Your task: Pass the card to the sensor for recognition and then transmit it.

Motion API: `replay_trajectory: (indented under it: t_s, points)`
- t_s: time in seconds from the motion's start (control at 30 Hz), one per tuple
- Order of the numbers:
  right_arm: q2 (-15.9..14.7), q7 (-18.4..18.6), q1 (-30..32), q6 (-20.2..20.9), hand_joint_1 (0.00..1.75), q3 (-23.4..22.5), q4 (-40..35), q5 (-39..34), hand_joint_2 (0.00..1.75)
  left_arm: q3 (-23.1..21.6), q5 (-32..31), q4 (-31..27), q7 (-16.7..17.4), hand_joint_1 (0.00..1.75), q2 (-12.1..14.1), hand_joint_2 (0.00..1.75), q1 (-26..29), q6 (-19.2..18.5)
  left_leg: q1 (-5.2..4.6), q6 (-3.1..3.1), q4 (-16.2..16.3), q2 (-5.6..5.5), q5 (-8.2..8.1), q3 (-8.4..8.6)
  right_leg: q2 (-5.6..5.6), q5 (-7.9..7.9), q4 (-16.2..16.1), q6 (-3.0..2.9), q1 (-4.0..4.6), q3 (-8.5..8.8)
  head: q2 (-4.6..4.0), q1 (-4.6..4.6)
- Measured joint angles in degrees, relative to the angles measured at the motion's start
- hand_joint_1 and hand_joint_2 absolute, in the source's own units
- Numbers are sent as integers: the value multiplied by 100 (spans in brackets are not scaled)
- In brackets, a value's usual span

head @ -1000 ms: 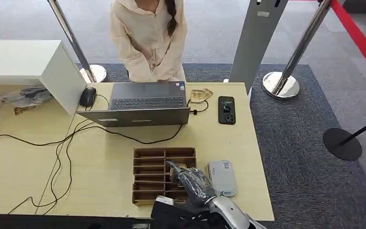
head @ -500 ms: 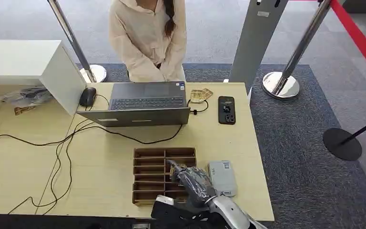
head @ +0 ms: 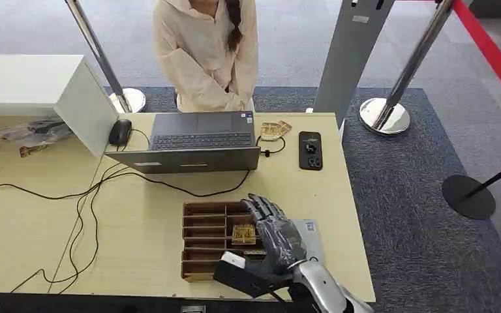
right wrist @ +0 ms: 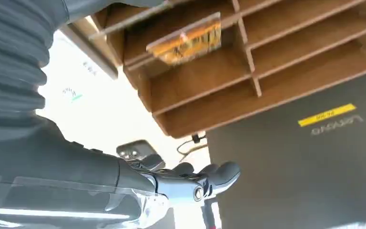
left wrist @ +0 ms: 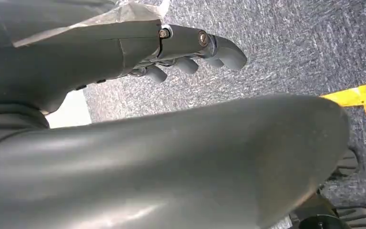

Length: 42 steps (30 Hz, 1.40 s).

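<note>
Desk (head: 143, 215): laptop (head: 199, 140) at 12 o'clock, phone (head: 310, 150) at its 3, mouse (head: 119, 132) at its 9. Divided tray (head: 205, 238) at 6 holds card (head: 242, 233); sensor (head: 312, 233) just beside tray's 3.

The right robot hand (head: 275, 236) reaches forward from the silver forearm at the near edge of the head view, palm down, its dark fingers (head: 261, 207) spread apart and stretched ahead, holding nothing. In the right wrist view its thick thumb (right wrist: 205, 180) juts out beside the ribbed grey cover. The left robot hand (left wrist: 138, 45) hangs low by the body, its fingers (left wrist: 190, 63) loosely curled and apart, with nothing between them
</note>
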Motion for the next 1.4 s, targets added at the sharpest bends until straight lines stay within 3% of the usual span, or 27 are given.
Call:
replay_trajectory:
  t_s: [0.2, 0.37, 0.63, 0.73, 1.3, 1.4]
  points:
    - [-7, -20, -37, 46, 0, -103, -33, 59, 175, 0, -15, 0, 0, 0, 0, 0, 1, 0, 0, 0, 0, 0, 0, 1, 0, 0, 0, 0, 0, 0, 0, 0]
    - [-18, -37, -37, 326, 0, -140, -68, 63, 175, 0, -22, 0, 2, 0, 0, 0, 1, 0, 0, 0, 0, 0, 0, 1, 0, 0, 0, 0, 0, 0, 0, 0]
    - [-240, 33, -39, 1466, 0, -183, -273, -730, 175, 0, -66, 0, 48, 0, 57, 0, 0, -20, -1, 0, 0, 0, 0, 1, 0, 0, 0, 0, -1, 0, 0, 0]
    - [-376, 98, -75, 1685, 0, -208, -431, -881, 175, 0, -66, 0, 55, 0, 92, 0, 0, -26, 0, 0, 0, 0, 0, 1, 0, 0, 0, 0, 0, 0, 0, 0]
    - [-610, 177, -141, 1600, 0, -234, -813, -640, 175, 9, -24, 0, 138, 0, 101, 0, 0, -42, 0, 0, 1, 0, 0, 2, 0, 0, 0, 0, 0, 1, 0, 0]
    - [-610, 177, -140, 1591, 7, -234, -824, -630, 175, 9, -24, 0, 140, 0, 101, 0, 0, -42, 0, 0, 1, 0, 0, 3, 0, 0, 0, 0, 0, 1, 0, 0]
